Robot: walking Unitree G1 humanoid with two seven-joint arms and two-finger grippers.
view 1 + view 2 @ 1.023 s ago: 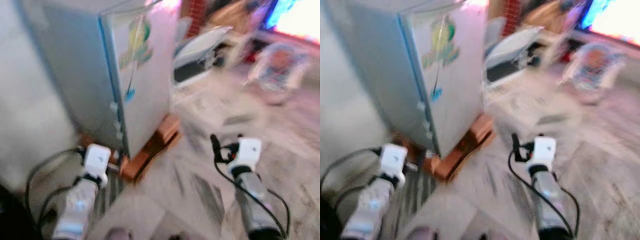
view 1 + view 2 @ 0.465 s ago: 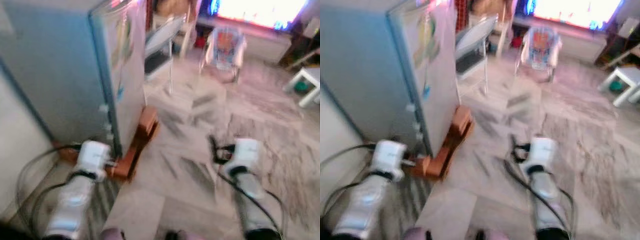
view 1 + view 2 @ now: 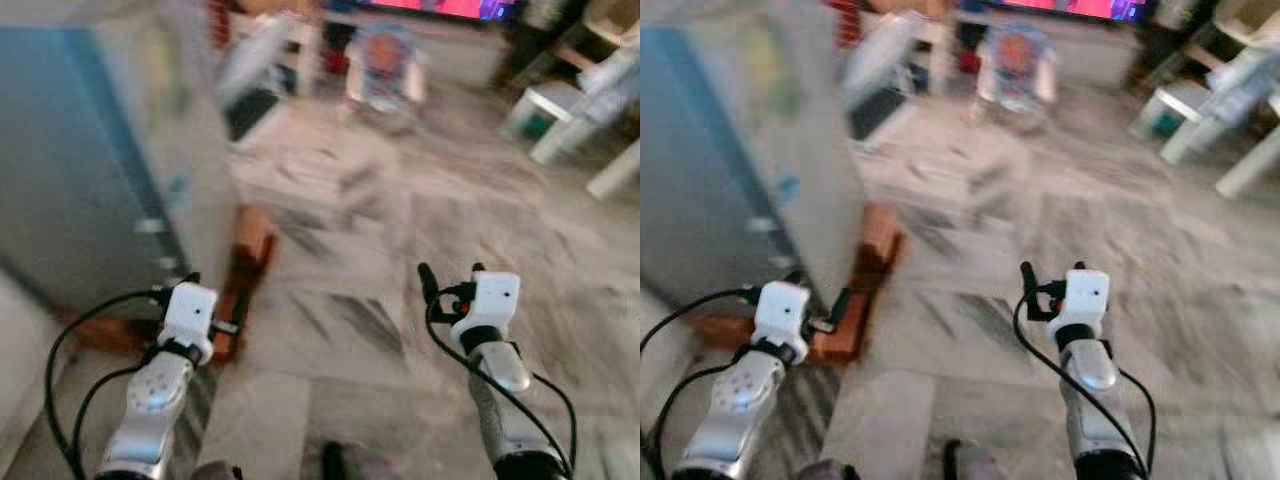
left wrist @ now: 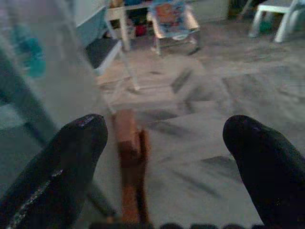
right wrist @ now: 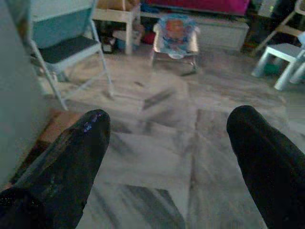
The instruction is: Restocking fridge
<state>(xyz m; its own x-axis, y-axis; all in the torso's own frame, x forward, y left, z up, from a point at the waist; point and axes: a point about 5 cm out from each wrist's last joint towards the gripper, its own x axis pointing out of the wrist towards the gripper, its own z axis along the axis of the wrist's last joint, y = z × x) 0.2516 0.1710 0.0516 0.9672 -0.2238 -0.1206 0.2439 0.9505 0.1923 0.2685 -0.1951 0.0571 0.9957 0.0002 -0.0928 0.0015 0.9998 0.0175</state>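
The pale blue fridge [image 3: 90, 170] stands at the left with its door closed, raised on a wooden base [image 3: 245, 270]. My left gripper [image 3: 210, 300] hovers low beside that base, near the fridge's front corner; the left wrist view has its fingers [image 4: 71, 162] spread wide with nothing between them. Out over the marble floor [image 3: 400, 220], my right gripper [image 3: 450, 275] is open and empty too, its fingers [image 5: 76, 152] far apart in the right wrist view. The picture is blurred.
A folding chair [image 3: 260, 70] stands just past the fridge, with a baby bouncer [image 3: 385, 65] behind it. White stools [image 3: 550, 110] are at the far right. A bright screen [image 3: 420, 5] runs along the back.
The whole view has swung to the right, so the fridge now sits further left and more floor is in sight. Both arms have swung along with it.
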